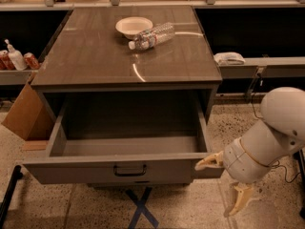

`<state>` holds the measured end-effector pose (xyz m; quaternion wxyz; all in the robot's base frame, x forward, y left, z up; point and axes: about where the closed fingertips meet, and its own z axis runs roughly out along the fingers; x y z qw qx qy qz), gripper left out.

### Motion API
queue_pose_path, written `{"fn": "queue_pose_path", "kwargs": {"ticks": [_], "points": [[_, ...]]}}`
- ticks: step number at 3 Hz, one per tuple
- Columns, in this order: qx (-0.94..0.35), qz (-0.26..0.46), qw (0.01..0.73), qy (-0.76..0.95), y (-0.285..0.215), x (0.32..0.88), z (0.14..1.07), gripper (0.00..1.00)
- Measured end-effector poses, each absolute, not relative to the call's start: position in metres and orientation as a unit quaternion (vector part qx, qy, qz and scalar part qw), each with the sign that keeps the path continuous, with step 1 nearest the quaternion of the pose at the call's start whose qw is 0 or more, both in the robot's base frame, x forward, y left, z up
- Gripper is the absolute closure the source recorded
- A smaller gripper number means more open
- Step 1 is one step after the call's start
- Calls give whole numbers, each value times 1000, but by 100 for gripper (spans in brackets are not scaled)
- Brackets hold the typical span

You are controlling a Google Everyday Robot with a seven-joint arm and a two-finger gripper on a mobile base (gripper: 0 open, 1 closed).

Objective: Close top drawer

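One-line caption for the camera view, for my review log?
Top drawer open and empty; open pincer at its right front corner; bowl and bottle on the cabinet.

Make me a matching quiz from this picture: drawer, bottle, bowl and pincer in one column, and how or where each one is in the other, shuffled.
1. drawer
2. bottle
3. bowl
4. pincer

A. lying on its side
B. pulled out
C. by the drawer's right front corner
D. standing upright

Pairs: 1-B, 2-A, 3-D, 4-C
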<state>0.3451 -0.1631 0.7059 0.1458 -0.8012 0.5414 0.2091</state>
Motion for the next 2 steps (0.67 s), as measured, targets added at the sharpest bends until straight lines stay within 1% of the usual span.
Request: {"fn": "queue_pose_path", "kwargs": {"ticks": [1, 2], "points": [[-806, 197, 153, 537, -164, 350, 687, 50], [-805, 181, 157, 543, -162, 364, 670, 72]]}}
